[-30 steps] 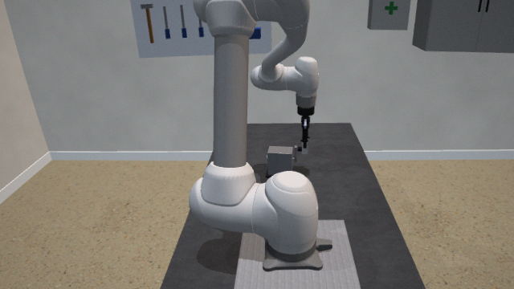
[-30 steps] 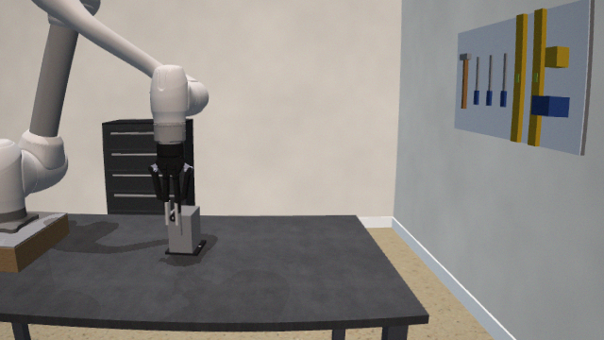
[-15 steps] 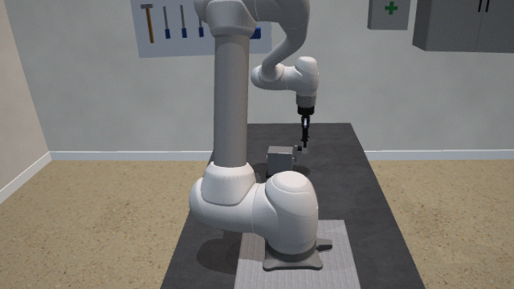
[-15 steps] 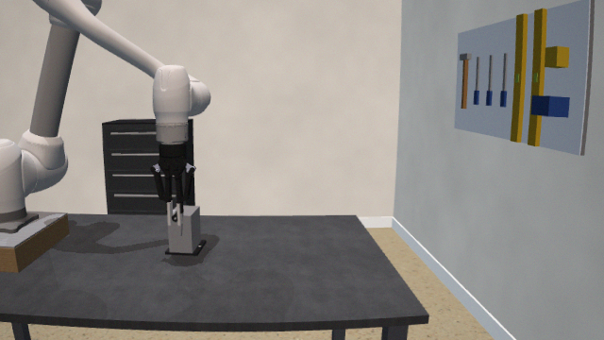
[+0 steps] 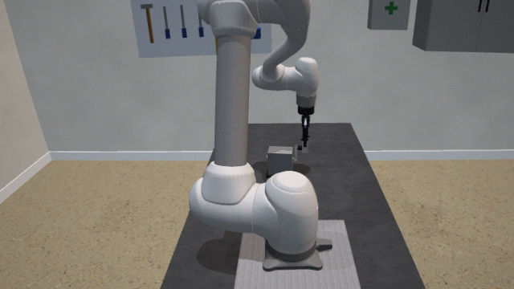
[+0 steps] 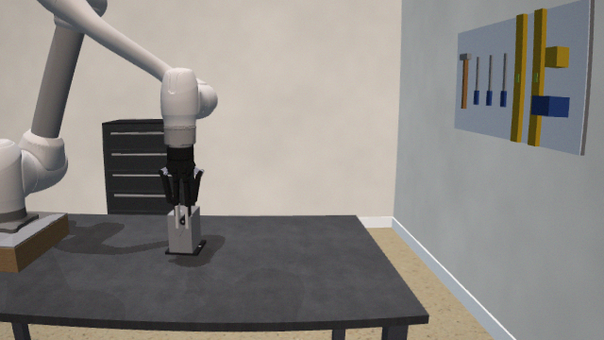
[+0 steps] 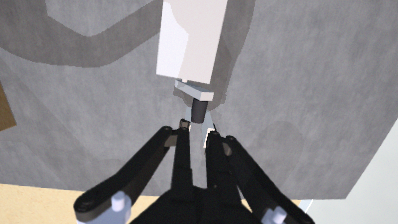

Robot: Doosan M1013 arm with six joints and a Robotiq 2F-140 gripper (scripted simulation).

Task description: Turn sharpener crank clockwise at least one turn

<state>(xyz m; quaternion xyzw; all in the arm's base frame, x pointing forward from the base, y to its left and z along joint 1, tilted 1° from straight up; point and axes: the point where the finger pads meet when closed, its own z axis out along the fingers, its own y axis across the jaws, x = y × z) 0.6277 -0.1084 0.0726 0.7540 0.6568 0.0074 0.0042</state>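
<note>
Jaws closed on dark knob of crank, knob between fingertips, just beside sharpener on table.

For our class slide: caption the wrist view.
Gripper shut on the crank knob of the pencil sharpener.

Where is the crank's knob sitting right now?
In the wrist view the dark knob sits just below the sharpener's pale body, on the crank arm, pinched between the gripper's fingertips.
</note>
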